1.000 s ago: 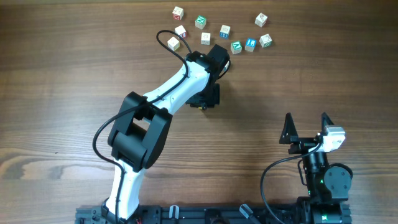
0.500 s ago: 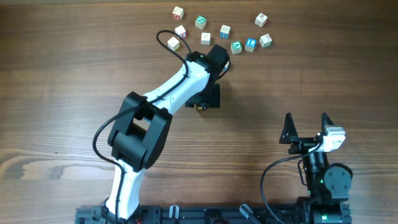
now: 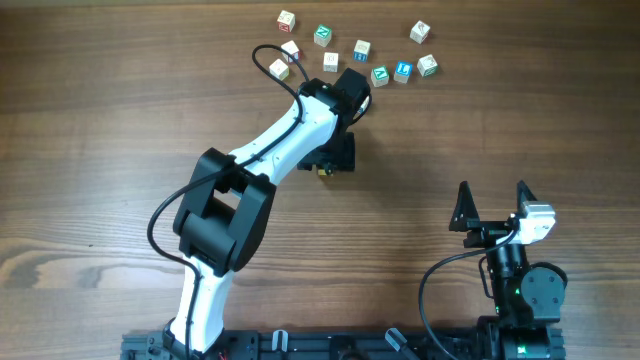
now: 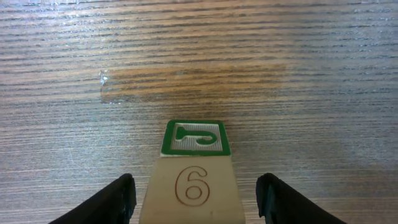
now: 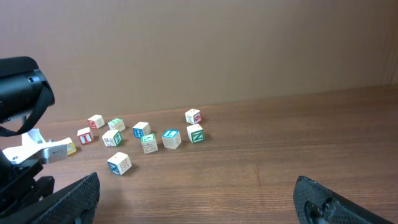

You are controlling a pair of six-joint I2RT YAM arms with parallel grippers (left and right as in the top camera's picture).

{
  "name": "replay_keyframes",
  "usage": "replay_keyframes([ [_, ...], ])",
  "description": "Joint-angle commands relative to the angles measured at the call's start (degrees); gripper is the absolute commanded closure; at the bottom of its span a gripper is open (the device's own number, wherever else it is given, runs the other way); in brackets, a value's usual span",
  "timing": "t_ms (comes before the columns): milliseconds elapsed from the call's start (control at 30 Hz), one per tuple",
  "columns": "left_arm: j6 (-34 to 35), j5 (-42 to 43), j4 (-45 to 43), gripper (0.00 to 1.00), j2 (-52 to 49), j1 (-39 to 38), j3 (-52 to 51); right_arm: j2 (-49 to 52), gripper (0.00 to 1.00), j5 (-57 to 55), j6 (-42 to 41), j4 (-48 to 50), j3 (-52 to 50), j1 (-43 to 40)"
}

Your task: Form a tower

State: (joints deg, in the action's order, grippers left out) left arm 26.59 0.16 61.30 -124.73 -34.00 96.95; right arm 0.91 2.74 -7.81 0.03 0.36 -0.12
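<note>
Nearest, at the near right of the brown wood-grain table [image 3: 100, 110], the right gripper [image 3: 492, 200] has its two black fingers [image 5: 68, 199] spread as wide as they go, w/ nothing btwn them. Further out, approx mid-table, the white-and-black left arm [image 3: 290, 135] reaches in from the near left. Its left gripper [image 4: 195, 179] hangs over the tower [image 4: 196, 138], a narrow one-cube-wide stack of small pale wooden letter cubes. In the left wrist view the lower cube's green-framed side face shows to the camera. Above it a pale side face carved w/ a "6" runs up btwn the fingers [image 4: 115, 202]. The jaws are part open, one finger left and one right of the stack. A strip of table shows on each side, so neither finger touches the stack and nothing is held. From overhead the gripper body covers nearly all of the stack, and the lower cubes can't be made out. Farthest, toward the far edge, a scatter of loose pale wooden letter cubes [image 3: 361, 49] lies on the table, w/ red, green and blue marks, well apart from the tower.
</note>
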Motion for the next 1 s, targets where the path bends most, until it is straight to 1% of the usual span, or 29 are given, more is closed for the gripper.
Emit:
replay_keyframes([
  [0,-0.94,0.39,0.07,0.34,3.54,0.11,1.44,-0.31,0.0,0.09,0.26,0.11,-0.07,0.33],
  [233,-0.92,0.22,0.02,0.33,7.91,0.11,1.44,-0.31,0.0,0.09,0.24,0.11,-0.07,0.33],
  [433,-0.24,0.28,1.62,0.34,8.15,0.09,1.44,-0.31,0.0,0.09,0.24,0.11,-0.07,0.33],
  [600,4.0,0.55,2.91,0.31,8.15,0.09,1.44,-0.31,0.0,0.09,0.24,0.11,-0.07,0.33],
  [733,4.5,1.99,2.89,0.31,8.15,0.09,1.44,-0.31,0.0,0.09,0.26,0.11,-0.07,0.33],
  [800,7.17,1.95,2.8,0.31,8.15,0.09,1.44,-0.31,0.0,0.09,0.24,0.11,-0.07,0.33],
  [933,7.52,1.99,2.6,0.32,8.15,0.09,1.44,-0.31,0.0,0.09,0.26,0.11,-0.07,0.33],
  [967,8.52,1.97,2.62,0.31,8.15,0.09,1.44,-0.31,0.0,0.09,0.24,0.11,-0.07,0.33],
])
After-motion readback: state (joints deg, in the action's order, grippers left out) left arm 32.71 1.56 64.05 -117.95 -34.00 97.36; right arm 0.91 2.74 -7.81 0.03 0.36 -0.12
